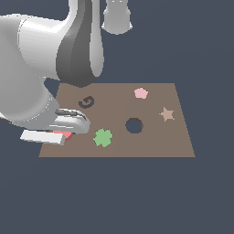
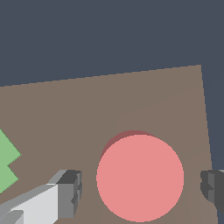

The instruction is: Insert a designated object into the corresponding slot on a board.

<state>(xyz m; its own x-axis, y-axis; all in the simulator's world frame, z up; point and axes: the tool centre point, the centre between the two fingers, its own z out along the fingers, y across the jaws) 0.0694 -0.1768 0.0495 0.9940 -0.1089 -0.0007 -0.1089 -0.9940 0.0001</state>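
Observation:
The salmon-red disc lies flat on the brown board near its front corner on the exterior view's left. In the exterior view only a sliver of the disc shows beneath the hand. My gripper is open and straddles the disc, with a visible gap between each finger and the disc's edge. In the exterior view the gripper sits low over that corner. The round dark slot is farther toward the exterior view's right, beyond the green clover.
A green clover lies between the disc and the slot. A dark G-shaped cutout, a pale pink pentagon and a tan star are also on the board. The arm's bulk appears just above the board's rear corner on the exterior view's left.

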